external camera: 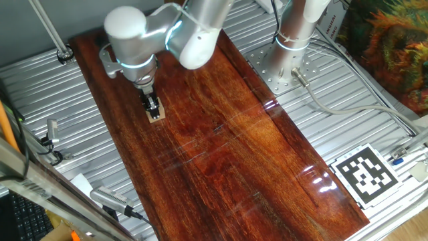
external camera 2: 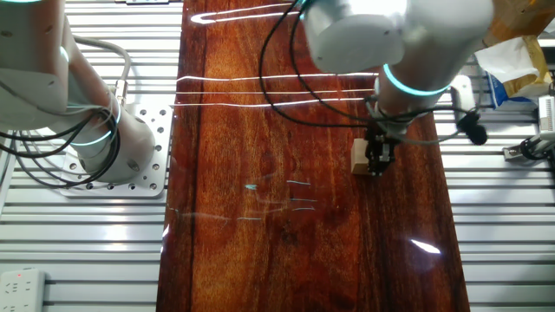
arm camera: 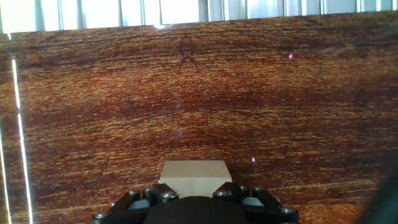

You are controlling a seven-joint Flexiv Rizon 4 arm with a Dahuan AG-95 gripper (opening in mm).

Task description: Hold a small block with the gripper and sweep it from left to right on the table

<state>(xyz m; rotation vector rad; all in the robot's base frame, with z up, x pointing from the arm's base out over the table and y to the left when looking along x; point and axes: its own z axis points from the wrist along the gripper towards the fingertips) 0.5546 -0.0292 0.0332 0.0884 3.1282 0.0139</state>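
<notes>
The gripper [arm camera: 196, 200] is over the small block [arm camera: 194, 177], its black fingers above the cube's top, low over the table [arm camera: 186, 93]. The hand view shows bare grain and then ribbed metal beyond the block. One fixed view places the block [external camera: 157, 114] near the board's left edge [external camera: 100, 127]; the other adds a white column [external camera 2: 52, 78] on ribbed metal.

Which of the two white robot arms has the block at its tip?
The arm over the board, its gripper over the small block; the other white column stands off the board.
</notes>
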